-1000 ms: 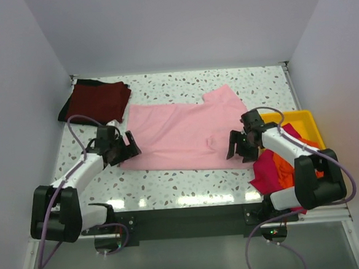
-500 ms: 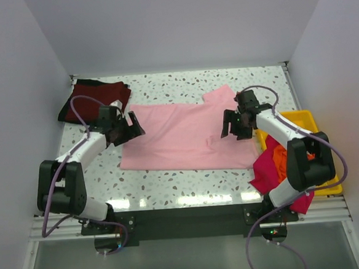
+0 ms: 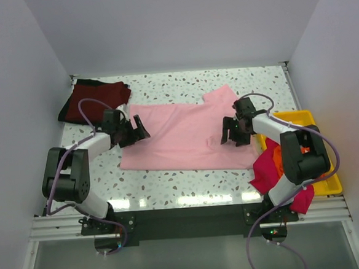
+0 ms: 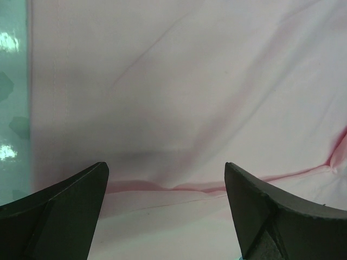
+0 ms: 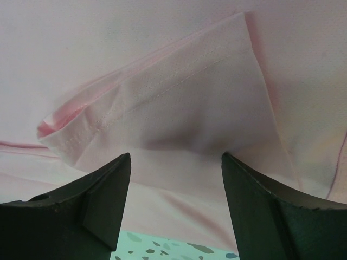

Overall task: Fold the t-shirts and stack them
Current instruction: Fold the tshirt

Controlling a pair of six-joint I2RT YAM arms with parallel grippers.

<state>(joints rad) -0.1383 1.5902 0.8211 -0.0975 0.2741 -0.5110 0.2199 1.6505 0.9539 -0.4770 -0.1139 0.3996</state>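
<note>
T-shirt in pale pink [image 3: 185, 131] spread flat mid-counter [image 3: 182, 85], left tool [image 3: 138, 132] wide open over its left edge, right tool [image 3: 232, 140] part open over a folded sleeve, maroon t-shirt [image 3: 97, 102] folded at far-left corner, magenta t-shirt [image 3: 265, 171] draped from yellow tray [image 3: 305, 121].

Pale pink t-shirt [image 3: 185, 134], speckled table [image 3: 170, 184]

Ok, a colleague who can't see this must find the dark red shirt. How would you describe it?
Go to the far left corner of the speckled table. The dark maroon t-shirt lies folded there over black cloth. Unlike the pale pink t-shirt spread flat nearby, it is compact and dark.
</note>
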